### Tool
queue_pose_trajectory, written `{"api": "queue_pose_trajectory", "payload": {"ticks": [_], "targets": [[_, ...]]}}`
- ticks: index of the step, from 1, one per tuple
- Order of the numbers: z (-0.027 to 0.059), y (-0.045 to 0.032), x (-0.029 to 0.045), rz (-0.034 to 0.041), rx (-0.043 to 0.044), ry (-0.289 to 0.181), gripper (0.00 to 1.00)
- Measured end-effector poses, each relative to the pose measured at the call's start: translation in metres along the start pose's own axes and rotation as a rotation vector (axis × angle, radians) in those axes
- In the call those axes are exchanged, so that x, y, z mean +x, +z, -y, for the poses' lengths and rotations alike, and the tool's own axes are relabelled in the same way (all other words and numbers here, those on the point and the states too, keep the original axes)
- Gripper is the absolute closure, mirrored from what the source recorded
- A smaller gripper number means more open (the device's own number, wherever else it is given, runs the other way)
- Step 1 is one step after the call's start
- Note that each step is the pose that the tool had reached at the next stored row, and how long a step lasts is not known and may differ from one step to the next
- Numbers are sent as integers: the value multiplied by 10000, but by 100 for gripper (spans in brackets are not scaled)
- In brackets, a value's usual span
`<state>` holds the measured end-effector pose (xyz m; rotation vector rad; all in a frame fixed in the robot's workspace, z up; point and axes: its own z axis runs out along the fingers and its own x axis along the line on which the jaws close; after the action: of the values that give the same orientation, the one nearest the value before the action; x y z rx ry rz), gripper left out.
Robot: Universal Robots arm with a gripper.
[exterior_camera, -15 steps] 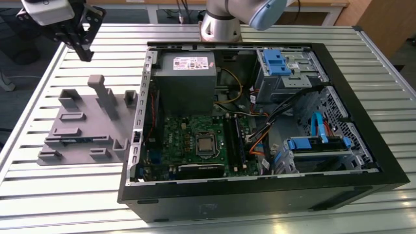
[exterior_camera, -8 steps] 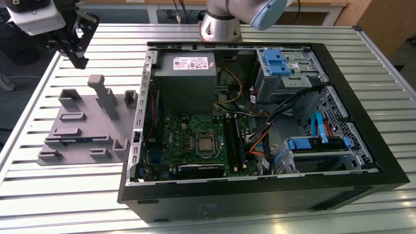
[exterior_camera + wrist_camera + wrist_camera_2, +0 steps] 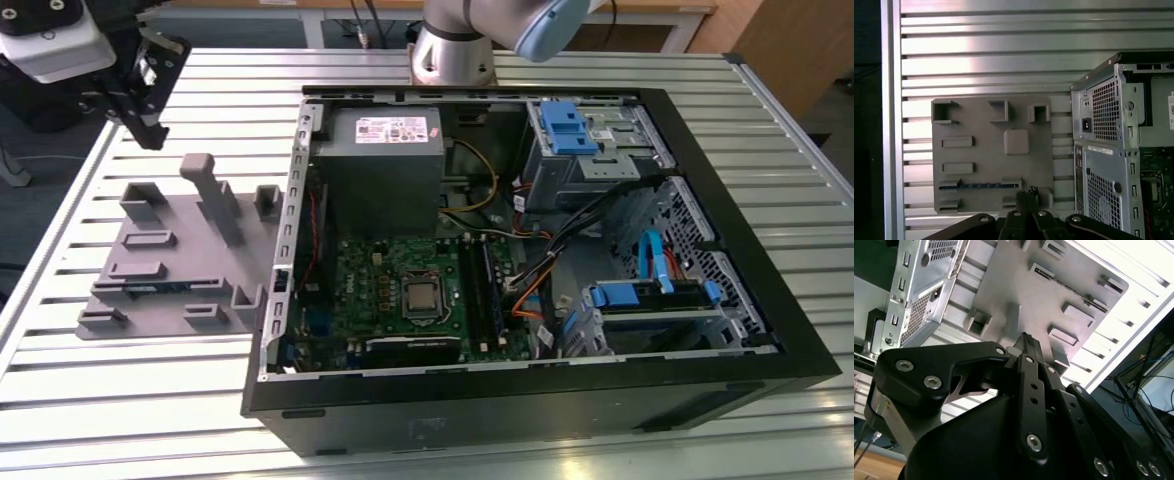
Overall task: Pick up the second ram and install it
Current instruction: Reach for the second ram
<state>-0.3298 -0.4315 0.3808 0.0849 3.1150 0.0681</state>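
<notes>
End effector (image 3: 147,135) closed, empty, above grey fixture (image 3: 160,270); second ram (image 3: 979,186) lying in fixture slot.

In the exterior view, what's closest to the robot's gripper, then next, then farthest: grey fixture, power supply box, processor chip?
From the gripper:
1. Grey fixture, on the table, close below it.
2. Power supply box, inside the case, toward the exterior view's right.
3. Processor chip, on the motherboard.
</notes>
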Motion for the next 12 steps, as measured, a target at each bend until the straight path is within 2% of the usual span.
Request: {"api": "queue_pose_trajectory", "payload": {"ticks": [6, 12], "targets": [[66, 1, 154, -3, -2, -73, 89], [91, -1, 402, -5, -1, -91, 89]]}}
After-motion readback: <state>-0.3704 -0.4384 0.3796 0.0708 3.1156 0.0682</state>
